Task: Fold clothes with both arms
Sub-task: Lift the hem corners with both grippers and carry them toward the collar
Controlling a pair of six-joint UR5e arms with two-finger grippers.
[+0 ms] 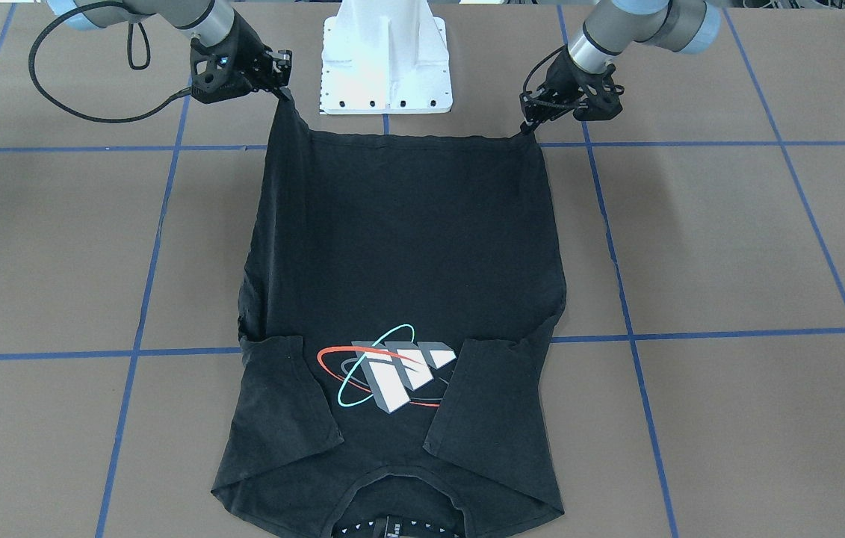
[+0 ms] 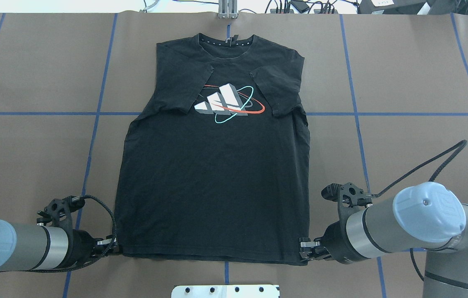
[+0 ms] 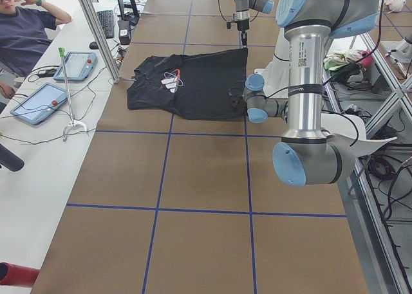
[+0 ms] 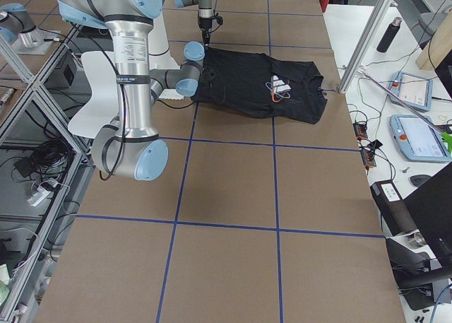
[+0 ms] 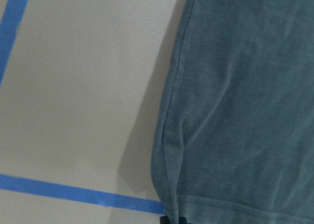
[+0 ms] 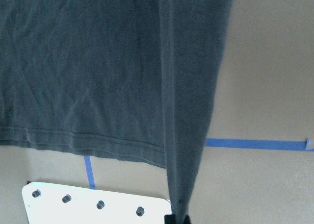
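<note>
A black T-shirt [image 2: 217,174] lies face up on the brown table, collar at the far edge. Both sleeves are folded in over the chest beside the grey-white block graphic [image 2: 221,101] with its red and teal rings. My left gripper [image 2: 114,247] is shut on the near hem corner on its side, which stays low over the table [image 5: 245,111]. My right gripper [image 2: 304,247] is shut on the other near hem corner. In the front-facing view that corner [image 1: 289,112] is pulled up into a peak under the right gripper [image 1: 285,91], higher than the corner at the left gripper [image 1: 529,125].
The white pedestal base [image 1: 385,67] stands just behind the hem, between the two arms. Blue tape lines [image 2: 93,124] grid the table. A person [image 3: 22,30] sits at a side bench with tablets [image 3: 38,101] beyond the collar end.
</note>
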